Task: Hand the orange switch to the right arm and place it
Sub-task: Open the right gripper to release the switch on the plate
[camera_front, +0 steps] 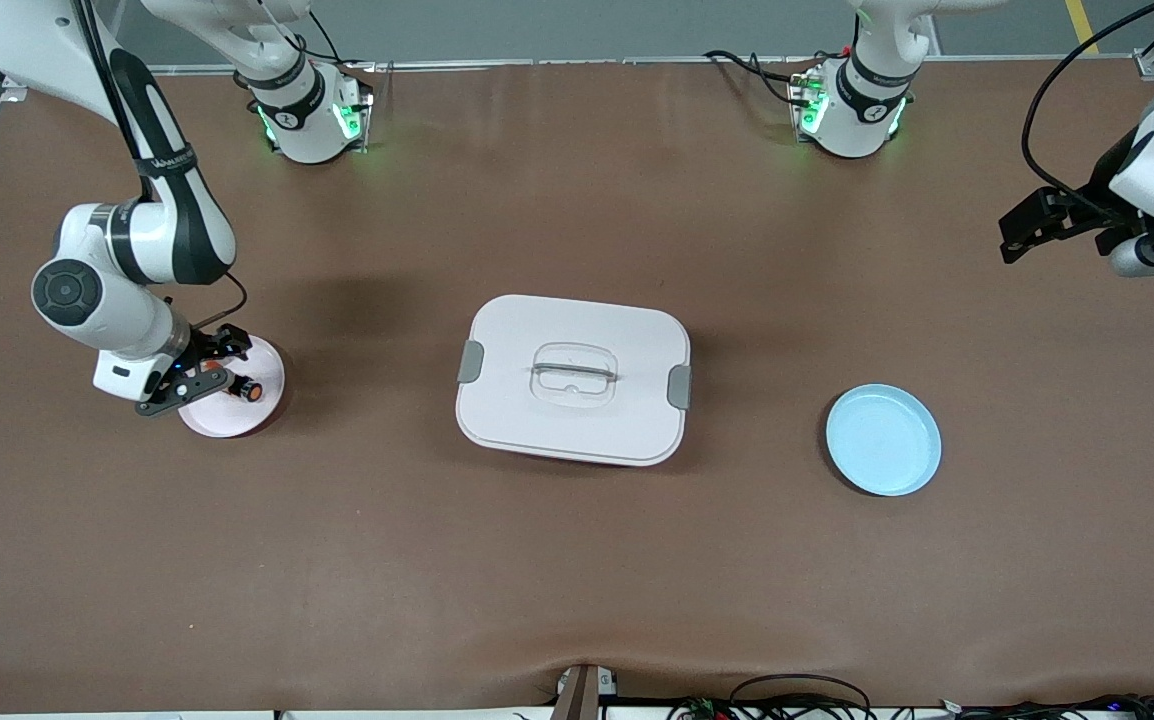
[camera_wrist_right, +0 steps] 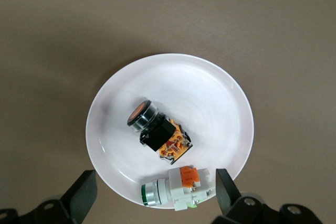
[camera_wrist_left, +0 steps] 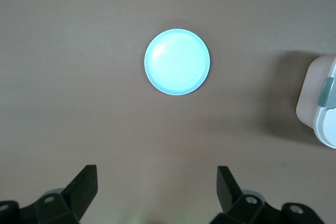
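The orange switch (camera_wrist_right: 157,129), a stubby black part with a round orange end, lies on its side on a pale pink plate (camera_wrist_right: 210,103). In the front view the switch (camera_front: 250,391) and plate (camera_front: 237,415) sit toward the right arm's end of the table. My right gripper (camera_wrist_right: 155,192) (camera_front: 227,362) is open just over the plate, holding nothing. A whitish piece (camera_wrist_right: 176,190) with a green end and an orange bit lies on the plate's rim, between the fingers. My left gripper (camera_wrist_left: 157,187) (camera_front: 1012,235) waits open and empty, high over the left arm's end of the table.
A white lidded box (camera_front: 573,380) with grey latches stands mid-table, its corner (camera_wrist_left: 317,108) also in the left wrist view. A light blue plate (camera_front: 883,439) (camera_wrist_left: 177,62) lies empty toward the left arm's end. Brown mat covers the table.
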